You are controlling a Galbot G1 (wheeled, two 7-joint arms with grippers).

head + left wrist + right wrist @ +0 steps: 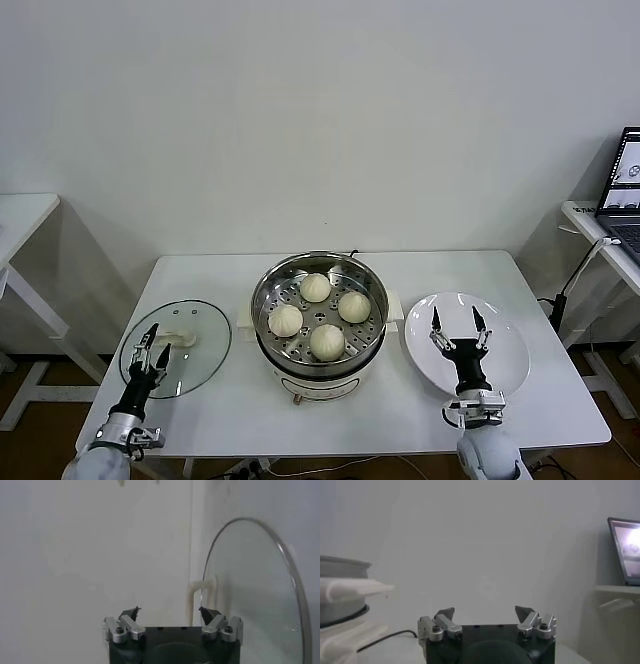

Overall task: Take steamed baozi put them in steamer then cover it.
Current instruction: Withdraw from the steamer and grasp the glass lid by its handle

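While four round cream-white steamed baozi (315, 287) sit inside the wide shiny steel steamer (270, 285) at the table's centre, my left gripper (152, 342) hovers released over the flat round glass lid (205, 355) by the left edge. My right gripper (457, 325) hovers released over the round white plate (510, 350) toward the right edge.

White table (400, 268) carries the steamer (318, 355) at its centre, a glass lid (200, 345) toward the left edge, and a white plate (505, 345) toward the right edge
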